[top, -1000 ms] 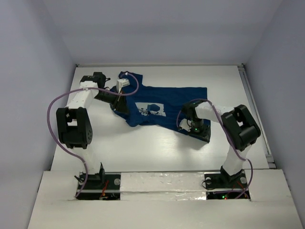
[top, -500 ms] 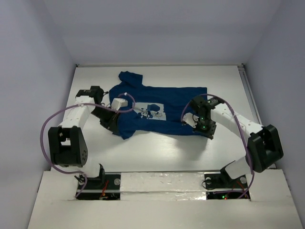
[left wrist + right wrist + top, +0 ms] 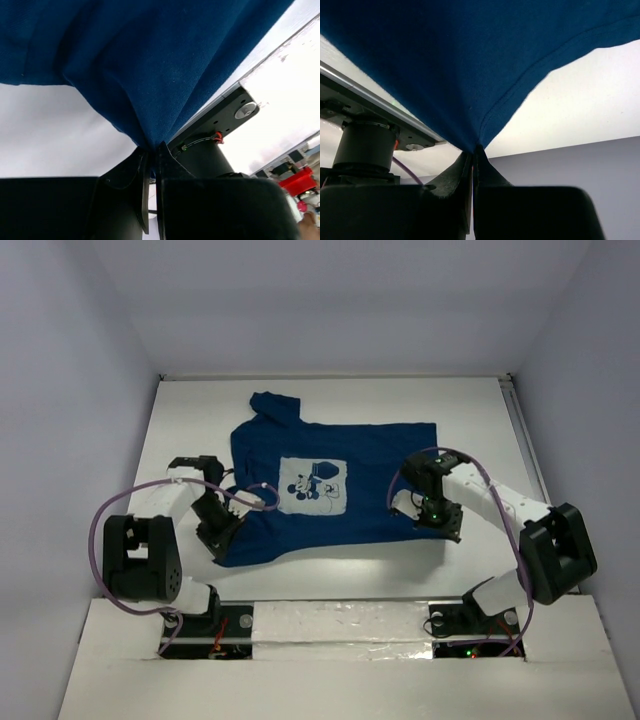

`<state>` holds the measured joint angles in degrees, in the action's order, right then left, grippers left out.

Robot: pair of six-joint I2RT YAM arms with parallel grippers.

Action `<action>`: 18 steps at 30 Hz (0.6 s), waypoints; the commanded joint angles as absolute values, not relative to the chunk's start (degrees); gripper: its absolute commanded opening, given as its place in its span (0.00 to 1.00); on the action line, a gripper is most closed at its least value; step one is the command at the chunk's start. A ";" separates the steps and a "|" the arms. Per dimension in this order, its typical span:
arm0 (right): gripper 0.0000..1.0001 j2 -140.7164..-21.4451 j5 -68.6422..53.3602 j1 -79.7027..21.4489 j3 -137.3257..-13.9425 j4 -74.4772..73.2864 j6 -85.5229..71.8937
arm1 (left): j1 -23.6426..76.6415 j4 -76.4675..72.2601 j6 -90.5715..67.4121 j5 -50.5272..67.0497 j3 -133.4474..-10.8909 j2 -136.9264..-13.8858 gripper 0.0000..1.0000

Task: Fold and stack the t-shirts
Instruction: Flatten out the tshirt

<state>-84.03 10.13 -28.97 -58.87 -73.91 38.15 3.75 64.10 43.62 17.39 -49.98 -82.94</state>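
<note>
T-shirt [image 3: 370,465]: dark blue, lay front-up on the tabletop [image 3: 400,400]; long axis ran left to right, one sleeve [image 3: 272,405] at far left.
Print [image 3: 312,485]: pale square with a cartoon figure; lettering too small to read.
Left tool [image 3: 220,543]: pinched tight on the near-left corner.
Right tool [image 3: 432,525]: pinched tight on the near-right corner.

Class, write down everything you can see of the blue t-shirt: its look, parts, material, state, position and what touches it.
The t-shirt is dark navy cloth with a stitched hem, short-sleeved, with a pale square cartoon graphic on the chest. It lies chest up, mostly spread on the white table, one sleeve at the far left. The left hand and right hand are each shut on a near corner, gathering the cloth into folds there.
</note>
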 commanded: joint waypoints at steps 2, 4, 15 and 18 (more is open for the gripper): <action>0.00 -85.34 11.78 -29.36 -57.56 -76.11 41.75 | 3.96 66.27 46.49 13.71 -50.62 -81.65 0.00; 0.12 -86.74 12.39 -29.36 -58.01 -75.76 41.75 | 4.56 66.27 46.23 13.54 -50.71 -83.74 0.00; 0.46 -89.72 7.65 -29.36 -71.09 -76.47 44.39 | 11.77 66.18 43.95 23.28 -66.87 -82.44 0.41; 0.44 -93.15 6.42 -29.36 -76.80 -72.44 42.55 | 13.97 66.09 42.10 25.66 -75.12 -82.26 0.42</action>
<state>-90.41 8.78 -28.97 -71.11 -75.05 39.03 12.36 64.51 43.83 20.91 -68.75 -85.23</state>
